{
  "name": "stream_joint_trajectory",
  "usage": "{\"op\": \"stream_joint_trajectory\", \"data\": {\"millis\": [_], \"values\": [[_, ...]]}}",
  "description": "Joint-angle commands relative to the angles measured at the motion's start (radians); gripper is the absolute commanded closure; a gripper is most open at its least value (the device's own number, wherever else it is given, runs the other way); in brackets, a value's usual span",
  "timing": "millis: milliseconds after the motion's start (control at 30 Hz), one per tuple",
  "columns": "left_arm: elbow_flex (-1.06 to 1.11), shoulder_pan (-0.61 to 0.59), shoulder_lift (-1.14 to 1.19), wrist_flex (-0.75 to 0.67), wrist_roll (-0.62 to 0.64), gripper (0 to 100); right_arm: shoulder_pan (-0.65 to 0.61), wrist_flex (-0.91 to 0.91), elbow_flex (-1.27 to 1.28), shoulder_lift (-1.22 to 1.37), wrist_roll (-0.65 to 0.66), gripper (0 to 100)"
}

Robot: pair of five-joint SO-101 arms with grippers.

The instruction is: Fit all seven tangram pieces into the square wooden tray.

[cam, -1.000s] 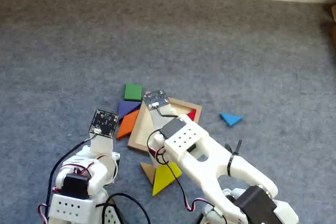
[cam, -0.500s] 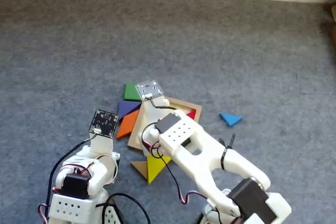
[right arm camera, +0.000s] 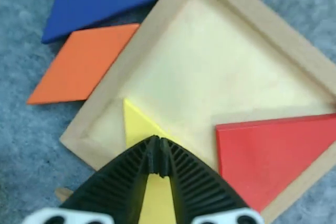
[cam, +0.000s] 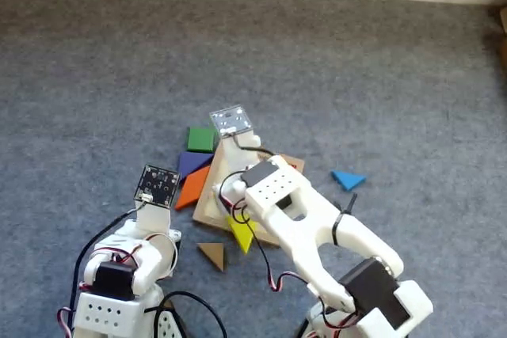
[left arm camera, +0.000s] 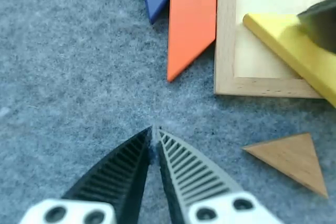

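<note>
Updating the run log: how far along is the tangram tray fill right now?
Done: the red triangle lies in the wooden tray. In hand: the right gripper is shut on the yellow triangle, which crosses the tray's rim. Remaining: orange parallelogram, dark blue triangle, green square, light blue triangle and wooden triangle lie on the carpet. The left gripper is shut, empty.

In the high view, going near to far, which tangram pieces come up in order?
Brown triangle → yellow triangle → orange parallelogram → dark blue triangle → green square.
</note>
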Motion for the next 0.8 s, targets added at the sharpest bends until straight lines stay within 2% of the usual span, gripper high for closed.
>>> {"op": "stream_joint_trajectory", "data": {"millis": [0,233,433,567,767], "values": [[0.019,-0.008,-0.022,0.002,0.009,100,0.021,0.081,-0.085,-0.139,0.011,98.3],[0.019,-0.008,-0.022,0.002,0.009,100,0.019,0.249,-0.051,-0.325,0.005,98.3],[0.019,-0.008,-0.022,0.002,0.009,100,0.015,0.24,0.087,-0.406,0.0,98.3],[0.019,-0.008,-0.022,0.002,0.009,100,0.004,0.237,0.127,-0.437,-0.1,98.3],[0.019,-0.008,-0.022,0.002,0.009,100,-0.024,0.202,0.147,-0.389,-0.117,98.3]]}}
